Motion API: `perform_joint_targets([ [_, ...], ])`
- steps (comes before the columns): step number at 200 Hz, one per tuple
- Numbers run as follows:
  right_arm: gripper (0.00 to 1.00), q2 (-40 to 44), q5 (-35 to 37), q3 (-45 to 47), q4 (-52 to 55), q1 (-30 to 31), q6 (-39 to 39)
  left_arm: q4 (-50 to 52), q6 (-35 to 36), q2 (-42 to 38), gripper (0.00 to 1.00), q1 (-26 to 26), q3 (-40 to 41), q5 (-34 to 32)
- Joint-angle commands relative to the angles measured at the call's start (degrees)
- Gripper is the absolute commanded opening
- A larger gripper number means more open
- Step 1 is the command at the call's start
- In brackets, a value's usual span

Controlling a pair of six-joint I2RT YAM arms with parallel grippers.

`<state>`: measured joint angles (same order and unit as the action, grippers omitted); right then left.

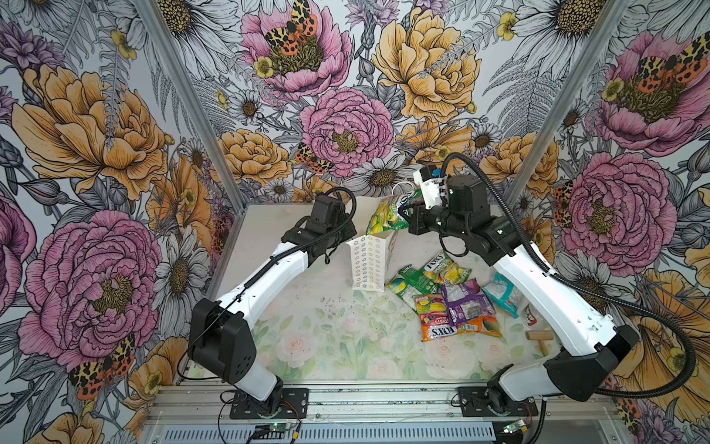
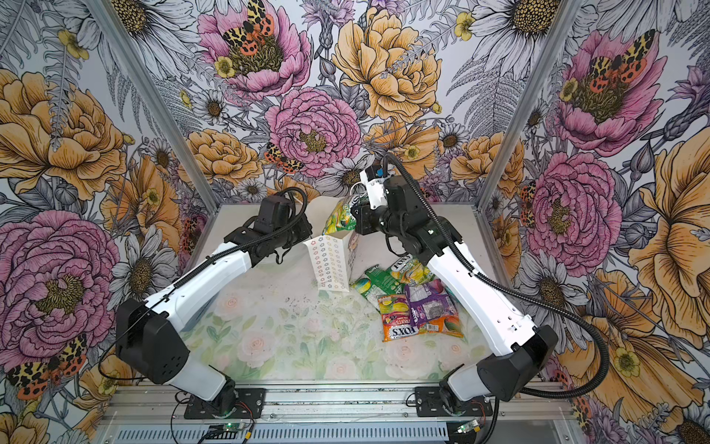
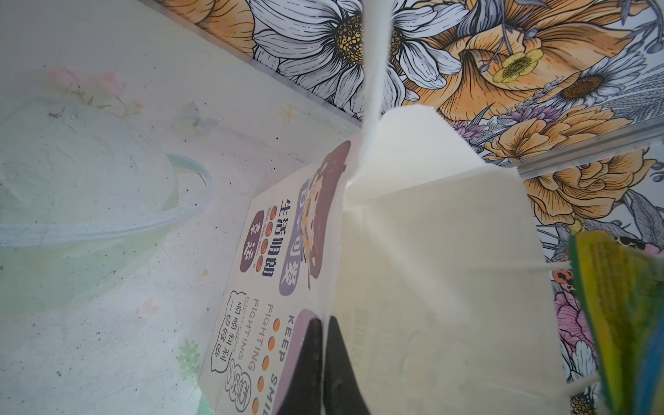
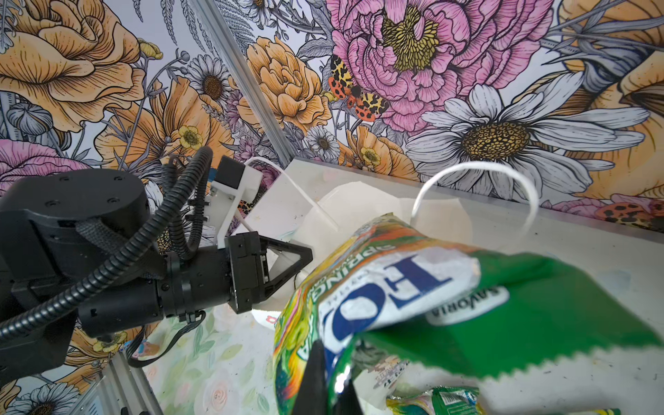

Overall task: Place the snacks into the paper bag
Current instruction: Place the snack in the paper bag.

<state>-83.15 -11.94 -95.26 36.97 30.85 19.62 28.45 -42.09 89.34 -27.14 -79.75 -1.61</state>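
Observation:
The white paper bag [image 1: 369, 265] [image 2: 330, 263] stands upright at the middle rear of the table, its mouth open. My left gripper [image 3: 324, 319] [image 4: 307, 256] is shut on the bag's wall [image 3: 449, 269] at the rim. My right gripper [image 4: 328, 363] [image 1: 403, 209] is shut on a green and yellow FOX'S snack packet [image 4: 395, 287] [image 1: 386, 215] [image 2: 338, 215], which hangs tilted over the bag's mouth. More snacks lie in a pile to the right of the bag: a green FOX'S packet [image 1: 445, 267], a purple one [image 1: 466, 300] [image 2: 432, 303], an orange-red one [image 1: 438, 319] and a teal one [image 1: 503, 292].
A small wooden mallet [image 1: 539, 338] lies near the right arm's base, right of the pile. The right forearm [image 1: 545, 292] reaches over part of the pile. Flowered walls and aluminium posts [image 1: 199, 107] close the table on three sides.

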Motion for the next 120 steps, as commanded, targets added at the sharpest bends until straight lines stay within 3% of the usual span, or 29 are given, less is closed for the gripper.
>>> perform_joint_targets([
  [1, 0.0, -0.51, 3.06, -1.15, -2.08, 0.53, -0.98, 0.24, -0.51, -0.03, 0.0, 0.33, 0.54, 0.82],
  [120, 0.0, -6.54, 9.57, -6.27, -2.06, 2.67, 0.07, 0.14, -0.46, 0.82, 0.0, -0.2, -0.16, 0.97],
])
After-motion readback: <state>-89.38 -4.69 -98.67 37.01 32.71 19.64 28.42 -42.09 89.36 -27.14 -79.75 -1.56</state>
